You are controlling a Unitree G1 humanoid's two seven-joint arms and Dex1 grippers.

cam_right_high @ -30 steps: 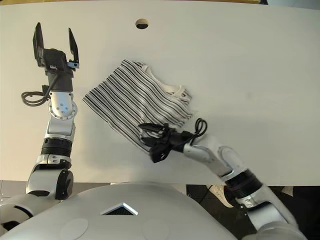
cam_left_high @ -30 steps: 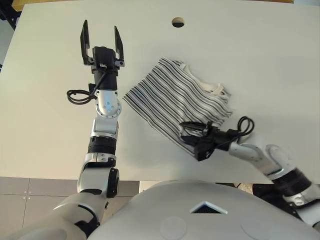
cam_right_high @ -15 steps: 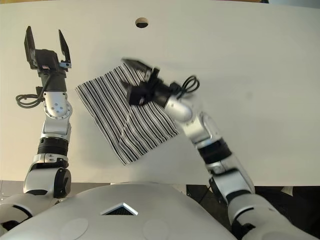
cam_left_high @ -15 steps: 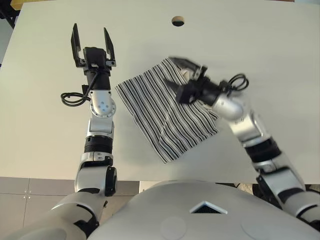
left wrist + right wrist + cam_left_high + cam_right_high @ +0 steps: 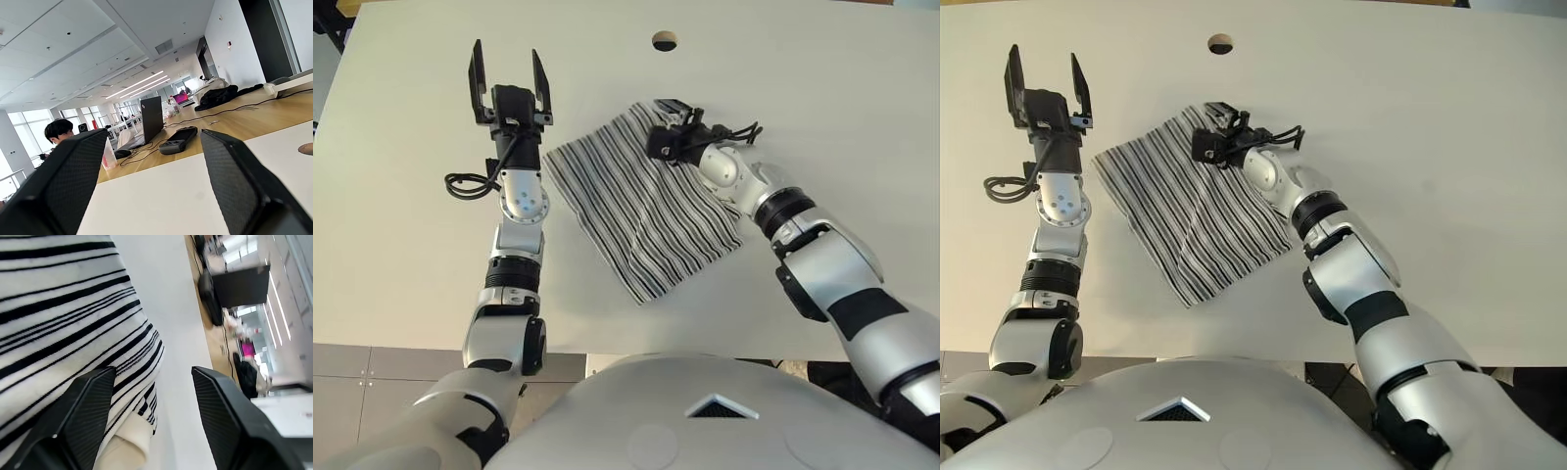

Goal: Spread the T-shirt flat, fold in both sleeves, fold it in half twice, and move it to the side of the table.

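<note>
Square up the folded striped T-shirt (image 5: 636, 215) on the bench (image 5: 391, 225) before sliding it aside: press down the far corner, just under the right tool (image 5: 674, 108) (spread wide, pinching nothing), and align the edges. Bring in the left tool (image 5: 505, 64), likewise spread, raised just beside the cloth. Counted: one shirt, two tools.
</note>
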